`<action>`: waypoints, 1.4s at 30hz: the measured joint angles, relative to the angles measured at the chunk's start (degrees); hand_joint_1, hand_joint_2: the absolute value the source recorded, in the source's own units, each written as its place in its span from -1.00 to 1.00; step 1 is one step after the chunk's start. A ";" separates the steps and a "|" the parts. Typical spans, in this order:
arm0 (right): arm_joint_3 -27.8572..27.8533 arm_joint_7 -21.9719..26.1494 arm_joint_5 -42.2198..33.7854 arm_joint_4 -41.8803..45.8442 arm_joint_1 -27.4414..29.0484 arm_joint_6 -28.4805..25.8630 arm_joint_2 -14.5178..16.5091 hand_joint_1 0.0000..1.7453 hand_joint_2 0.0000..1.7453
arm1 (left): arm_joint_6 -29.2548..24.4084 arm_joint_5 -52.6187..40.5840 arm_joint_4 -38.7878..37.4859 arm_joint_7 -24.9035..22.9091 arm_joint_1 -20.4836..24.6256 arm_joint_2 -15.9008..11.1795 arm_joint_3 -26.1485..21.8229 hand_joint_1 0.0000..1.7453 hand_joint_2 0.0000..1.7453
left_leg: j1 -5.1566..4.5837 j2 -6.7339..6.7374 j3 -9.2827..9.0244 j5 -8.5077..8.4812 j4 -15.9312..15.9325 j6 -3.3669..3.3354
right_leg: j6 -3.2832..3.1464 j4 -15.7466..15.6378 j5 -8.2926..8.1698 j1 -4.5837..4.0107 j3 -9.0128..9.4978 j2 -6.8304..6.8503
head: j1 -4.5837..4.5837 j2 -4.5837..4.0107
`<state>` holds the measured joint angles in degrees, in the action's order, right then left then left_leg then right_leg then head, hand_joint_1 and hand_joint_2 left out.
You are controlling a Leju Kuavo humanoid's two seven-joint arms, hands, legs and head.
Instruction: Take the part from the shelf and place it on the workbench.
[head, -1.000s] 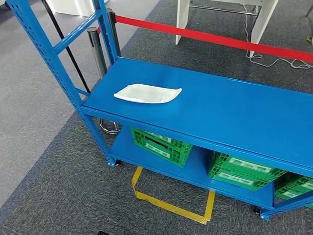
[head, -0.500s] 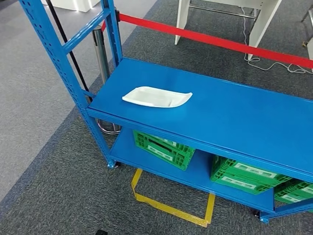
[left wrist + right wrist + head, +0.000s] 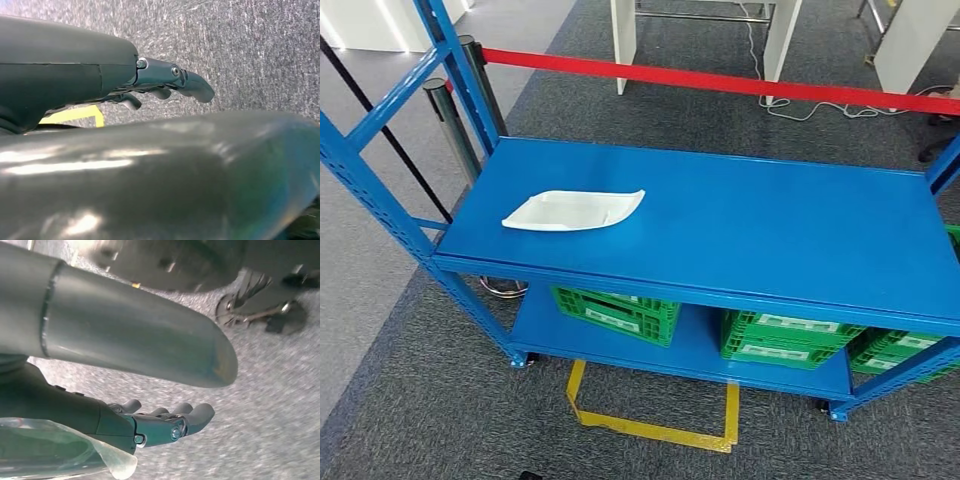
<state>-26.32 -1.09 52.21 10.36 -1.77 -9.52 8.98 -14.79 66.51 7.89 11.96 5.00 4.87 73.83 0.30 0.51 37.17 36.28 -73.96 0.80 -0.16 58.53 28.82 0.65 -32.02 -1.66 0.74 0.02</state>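
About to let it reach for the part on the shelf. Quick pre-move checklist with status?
1. Part located: ok. The white part lies flat on the blue shelf, near the shelf's left end.
2. Space around the part free: ok. Nothing else lies on that shelf level.
3. Left hand free: ok. Its fingers are apart over the carpet and hold nothing.
4. Right hand free: ok. Its fingers are spread and hold nothing.
5. Hands raised toward the shelf: not ok. Both wrist views look down at the carpet.
6. Workbench ready: cannot tell.
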 joint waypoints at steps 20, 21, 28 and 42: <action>-0.57 -9.83 0.02 0.04 0.65 2.25 -0.07 -1.00 1.00 | -1.39 -2.47 0.68 -3.42 0.47 0.12 -0.87 -1.00 1.00 | -0.25 0.11 -5.76 -7.30 15.36 -2.28 | 2.04 1.96 0.94 0.11 -0.65 1.81 | -0.81 0.00; -0.38 -9.76 -0.82 0.04 0.87 2.35 -0.10 -1.00 1.00 | -1.13 -3.42 0.93 -3.60 0.44 0.10 -1.78 -1.00 1.00 | -0.32 0.12 -5.74 -7.27 15.31 -2.06 | 1.83 0.22 0.76 -0.02 0.33 1.92 | -0.79 0.00; 2.03 -8.45 -7.67 0.92 2.09 3.26 -0.68 -1.00 1.00 | 0.92 -11.69 1.98 -4.67 -0.67 -0.25 -9.90 -1.00 1.00 | 0.03 -0.07 -2.07 -2.04 6.60 -0.08 | 0.25 -0.89 0.43 0.23 1.10 1.88 | -0.46 0.00; 8.55 -5.56 -21.21 6.63 2.34 5.14 -2.84 -1.00 1.00 | 5.13 -28.19 3.04 -6.67 -4.48 -1.37 -28.73 -1.00 -1.00 | 0.06 -0.06 -6.24 -7.78 16.28 -2.65 | 2.52 3.51 3.86 0.10 -0.70 1.72 | -0.90 0.00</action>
<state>-17.78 -6.65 31.00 16.99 0.57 -4.39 6.15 -9.66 38.32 10.93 5.29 0.52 3.51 45.10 0.36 0.45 30.93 28.50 -57.68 -1.85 2.36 62.04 32.69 0.74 -32.72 0.06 -0.15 0.02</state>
